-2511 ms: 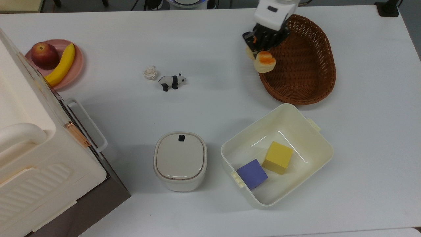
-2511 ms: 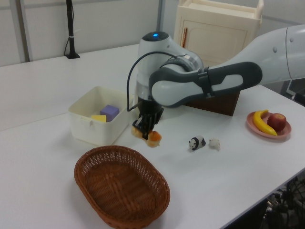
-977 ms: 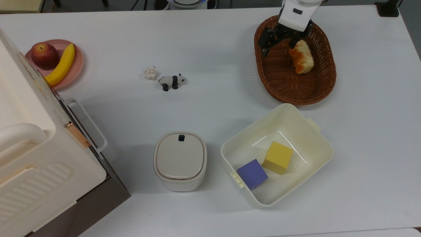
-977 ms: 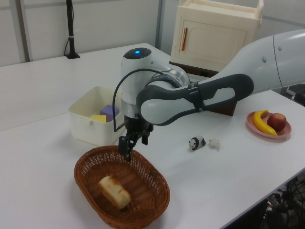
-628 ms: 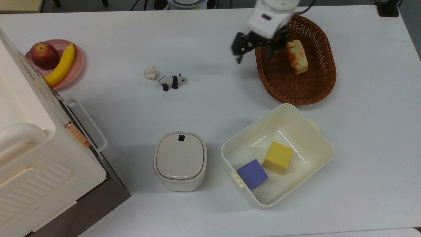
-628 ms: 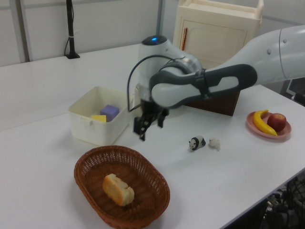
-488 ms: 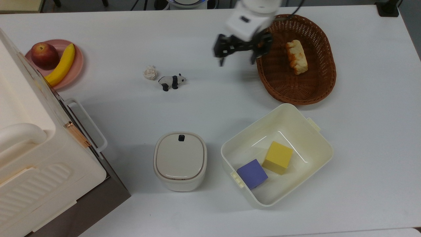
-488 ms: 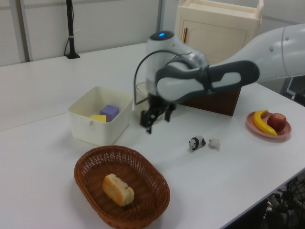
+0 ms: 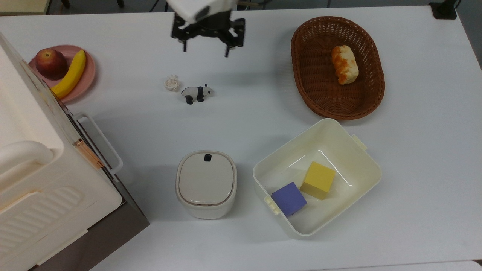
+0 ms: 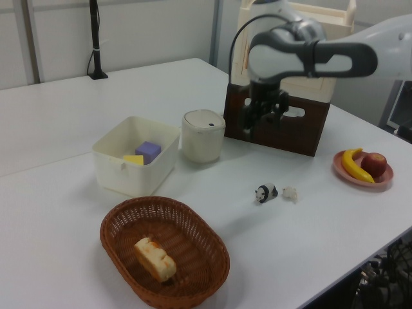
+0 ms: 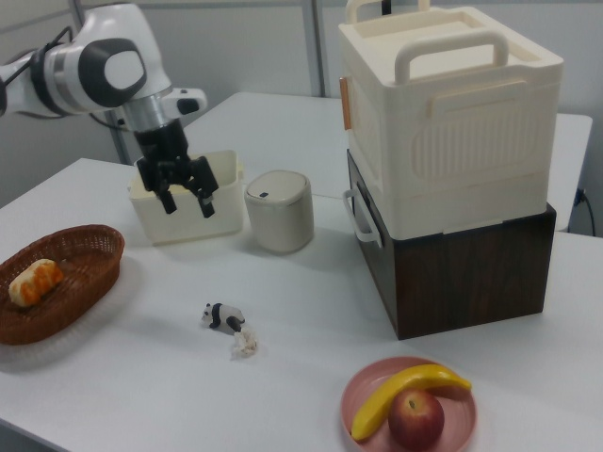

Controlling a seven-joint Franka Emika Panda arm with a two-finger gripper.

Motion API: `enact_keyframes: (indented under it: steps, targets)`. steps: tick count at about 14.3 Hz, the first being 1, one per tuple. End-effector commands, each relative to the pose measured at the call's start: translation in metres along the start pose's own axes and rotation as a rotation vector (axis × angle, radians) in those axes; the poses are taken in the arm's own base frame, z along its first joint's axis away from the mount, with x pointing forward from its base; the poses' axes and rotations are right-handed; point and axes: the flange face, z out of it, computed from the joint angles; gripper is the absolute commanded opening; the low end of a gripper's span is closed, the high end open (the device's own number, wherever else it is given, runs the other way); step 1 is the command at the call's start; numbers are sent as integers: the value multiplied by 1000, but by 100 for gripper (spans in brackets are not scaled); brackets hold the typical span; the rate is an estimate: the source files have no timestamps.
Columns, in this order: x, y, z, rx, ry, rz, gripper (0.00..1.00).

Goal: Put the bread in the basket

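Bread [image 9: 344, 64] lay on its side inside the basket [image 9: 315, 94], resting on the woven floor toward the top view's right half; glazed orange top faced the top view's left. In the left view the loaf [image 10: 154, 259] sat near the basket's middle. Basket [image 10: 203, 270] stood on the white desk [image 9: 263, 113], just beside the cream bin [image 9: 359, 150], not touching it as far as could be seen. Bin held a yellow cube [image 9: 318, 179] and a purple cube [image 9: 289, 198], side by side.

End effector [image 9: 206, 48] hung above the desk, well apart from the basket, at the top view's upper middle. Fingers were spread wide with nothing between them; same in the right view [image 11: 185, 200].

Toy panda [image 9: 197, 93] and crumpled paper ball [image 9: 172, 82] lay close together on the desk below the end effector in the top view. Lidded cream canister [image 9: 206, 183] stood beside the bin.
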Motion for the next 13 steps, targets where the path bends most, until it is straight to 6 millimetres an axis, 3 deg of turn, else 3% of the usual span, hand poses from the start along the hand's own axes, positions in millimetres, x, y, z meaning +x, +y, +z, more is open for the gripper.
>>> enact_keyframes:
  steps: [1,3,5,7,13]
  targets:
    - [1,39,-14,39,-4,14,100]
    - [-2,65,-19,65,-4,31,100]
    - [-6,79,-37,83,-27,8,100]
    - [-9,94,-42,88,-39,-19,100]
    - [-9,95,-44,88,-36,-17,100]
